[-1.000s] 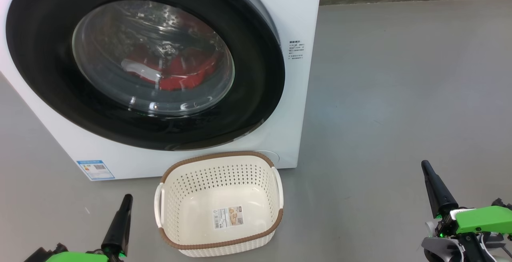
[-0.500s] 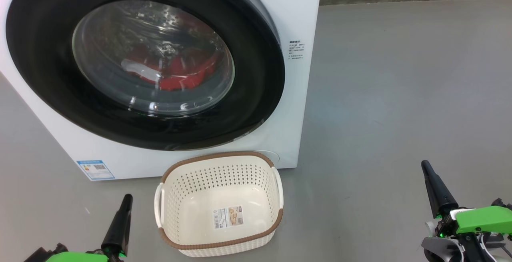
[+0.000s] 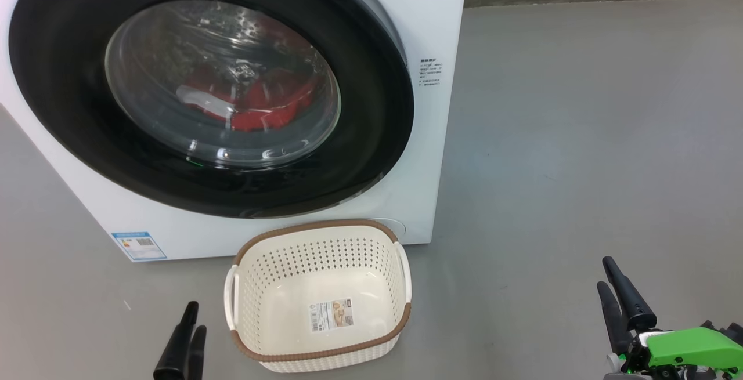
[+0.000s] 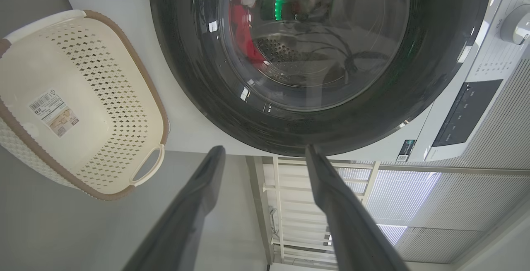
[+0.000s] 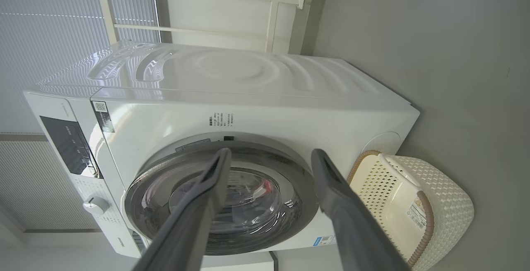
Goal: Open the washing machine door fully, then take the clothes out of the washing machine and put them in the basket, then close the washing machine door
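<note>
Our left gripper hovers at about the height of the washing machine door, fingers spread and empty. Our right gripper, spread likewise, hangs well out to the right over bare floor. Ahead of both, the washing machine door sits slightly open on the washing machine — red clothes behind its glass. The left arm looks nearer; the handle's side we cannot tell.

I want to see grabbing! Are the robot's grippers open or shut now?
Left gripper, two long dark fingers: open, empty.
Right gripper, same dark fingers: open, empty.
</note>
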